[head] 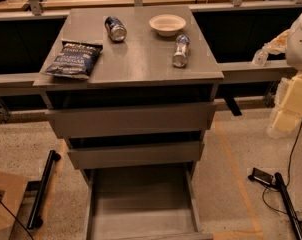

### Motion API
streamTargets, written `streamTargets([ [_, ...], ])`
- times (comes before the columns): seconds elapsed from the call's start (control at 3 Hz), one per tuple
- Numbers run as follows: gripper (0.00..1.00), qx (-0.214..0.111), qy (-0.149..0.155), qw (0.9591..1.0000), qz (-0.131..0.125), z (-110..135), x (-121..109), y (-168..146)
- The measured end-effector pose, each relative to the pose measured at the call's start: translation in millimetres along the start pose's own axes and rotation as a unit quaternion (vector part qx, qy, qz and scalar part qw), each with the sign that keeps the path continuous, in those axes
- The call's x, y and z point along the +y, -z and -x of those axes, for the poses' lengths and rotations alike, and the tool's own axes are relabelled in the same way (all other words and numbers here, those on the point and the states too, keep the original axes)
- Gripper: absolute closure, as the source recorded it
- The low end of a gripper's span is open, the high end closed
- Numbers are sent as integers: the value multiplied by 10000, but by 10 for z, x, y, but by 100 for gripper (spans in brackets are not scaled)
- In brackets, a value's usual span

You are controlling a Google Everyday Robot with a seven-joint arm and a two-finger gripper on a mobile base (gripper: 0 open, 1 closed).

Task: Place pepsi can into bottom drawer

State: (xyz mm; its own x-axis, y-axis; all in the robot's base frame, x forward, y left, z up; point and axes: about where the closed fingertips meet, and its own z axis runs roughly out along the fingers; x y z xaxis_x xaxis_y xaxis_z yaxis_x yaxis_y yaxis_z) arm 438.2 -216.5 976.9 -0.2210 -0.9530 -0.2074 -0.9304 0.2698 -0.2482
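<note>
The pepsi can (115, 28) lies on its side at the back left of the grey cabinet top (141, 64), with its silver end facing the front. The bottom drawer (141, 204) is pulled out wide, and its flat grey bottom is bare. My gripper (263, 54) is at the right edge of the view, off the cabinet's right side well above top height. It is well away from the can and holds nothing that I can see. The pale arm (296, 89) hangs behind it.
A dark blue chip bag (73, 59) lies at the front left of the top. A white bowl (167, 24) sits at the back right, and a clear water bottle (180, 50) lies in front of it. The two upper drawers (131, 119) stand slightly open. Cables (278, 184) and a black bar (43, 186) lie on the floor.
</note>
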Motion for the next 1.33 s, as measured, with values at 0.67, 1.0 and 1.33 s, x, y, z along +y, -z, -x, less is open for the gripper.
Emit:
streamTargets([
  [0.67,0,-335,-27,9992,-236,85,-191,-13],
  [1.0,0,-1293,-10,9881,-832,412,-749,-66],
  [1.33,0,-2093,-166,9689,-1310,656,-1130,-31],
])
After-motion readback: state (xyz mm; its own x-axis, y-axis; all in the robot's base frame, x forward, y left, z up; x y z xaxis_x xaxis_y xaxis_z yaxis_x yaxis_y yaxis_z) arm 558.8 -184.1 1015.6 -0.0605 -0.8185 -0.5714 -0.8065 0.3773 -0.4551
